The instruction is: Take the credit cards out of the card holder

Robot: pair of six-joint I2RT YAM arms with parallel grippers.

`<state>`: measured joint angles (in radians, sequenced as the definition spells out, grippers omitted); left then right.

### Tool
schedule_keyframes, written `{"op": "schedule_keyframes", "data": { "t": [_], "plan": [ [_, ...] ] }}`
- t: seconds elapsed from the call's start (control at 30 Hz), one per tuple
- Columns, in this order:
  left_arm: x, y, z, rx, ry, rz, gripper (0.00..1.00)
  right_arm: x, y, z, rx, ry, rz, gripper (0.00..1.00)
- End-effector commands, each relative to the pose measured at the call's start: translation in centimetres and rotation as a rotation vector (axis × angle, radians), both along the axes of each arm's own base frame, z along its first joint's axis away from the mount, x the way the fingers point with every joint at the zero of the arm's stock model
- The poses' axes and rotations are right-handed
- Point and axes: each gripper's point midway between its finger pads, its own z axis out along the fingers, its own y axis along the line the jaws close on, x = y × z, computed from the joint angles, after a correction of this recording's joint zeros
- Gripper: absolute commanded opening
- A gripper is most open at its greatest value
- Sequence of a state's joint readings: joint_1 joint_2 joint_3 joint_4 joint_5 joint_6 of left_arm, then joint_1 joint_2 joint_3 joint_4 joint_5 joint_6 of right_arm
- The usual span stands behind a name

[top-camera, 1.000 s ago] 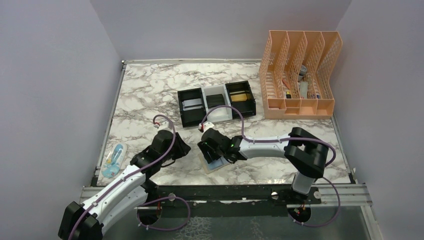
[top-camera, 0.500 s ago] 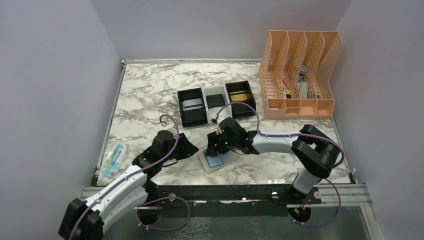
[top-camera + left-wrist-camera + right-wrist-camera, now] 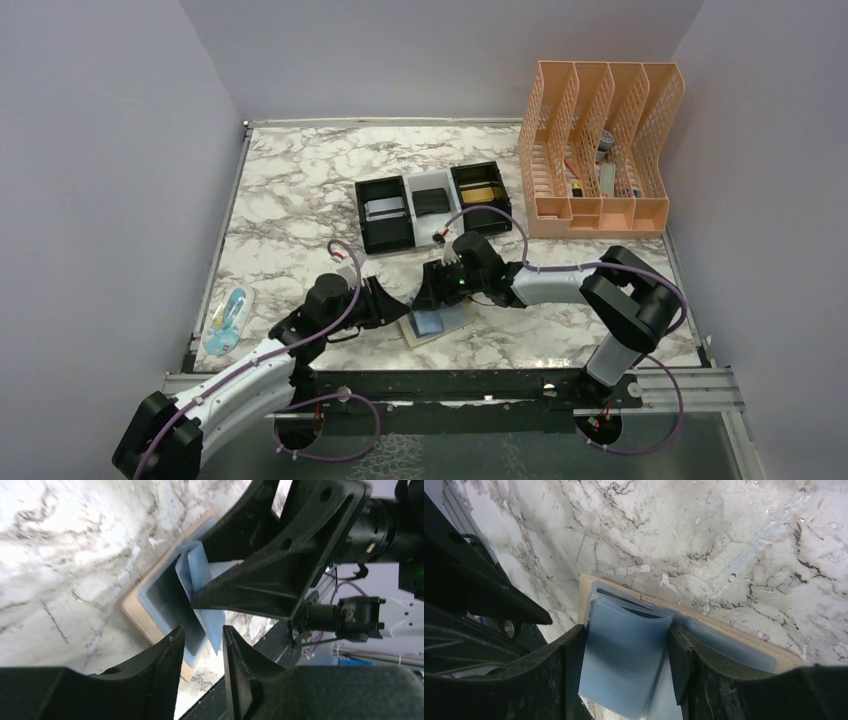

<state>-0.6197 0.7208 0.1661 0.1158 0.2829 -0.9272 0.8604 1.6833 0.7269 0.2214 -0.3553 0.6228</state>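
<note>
Laid flat on the marble table (image 3: 300,180) near its front edge, pockets upward for access (the card holder (image 3: 437,322), between both arms). Stretched low from the right, right gripper (image 3: 626,630) spread astride one raised bluish pocket leaf (image 3: 624,665), likely to bare what lies beneath; angled in opposite, left gripper (image 3: 202,630) empty, barely parted.

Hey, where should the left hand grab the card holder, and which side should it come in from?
Probably the raised blue pocket leaves, pinched across their thin faces, coming in from the left. They stand up off the tan base of the card holder, which lies flat on the marble with no edge to get under. The right hand crowds the other side.
</note>
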Motion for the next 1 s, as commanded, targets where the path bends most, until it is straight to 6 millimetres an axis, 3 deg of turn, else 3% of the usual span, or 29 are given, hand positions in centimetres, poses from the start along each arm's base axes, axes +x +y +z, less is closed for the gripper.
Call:
{"op": "schedule_keyframes", "data": {
  "t": [0.0, 0.47, 0.97],
  "plan": [
    [-0.9, -1.4, 0.6, -0.062, -0.017, -0.039, 0.39, -1.5, 0.1, -0.7, 0.013, 0.068, 0.034, 0.58],
    [-1.1, -3.0, -1.4, 0.011, -0.01, -0.036, 0.44, -1.5, 0.1, -0.9, 0.011, 0.077, 0.031, 0.57],
    [-0.4, -6.0, -0.4, -0.032, -0.046, -0.086, 0.4, -1.7, 0.5, -0.1, 0.034, 0.084, 0.048, 0.58]
  ]
}}
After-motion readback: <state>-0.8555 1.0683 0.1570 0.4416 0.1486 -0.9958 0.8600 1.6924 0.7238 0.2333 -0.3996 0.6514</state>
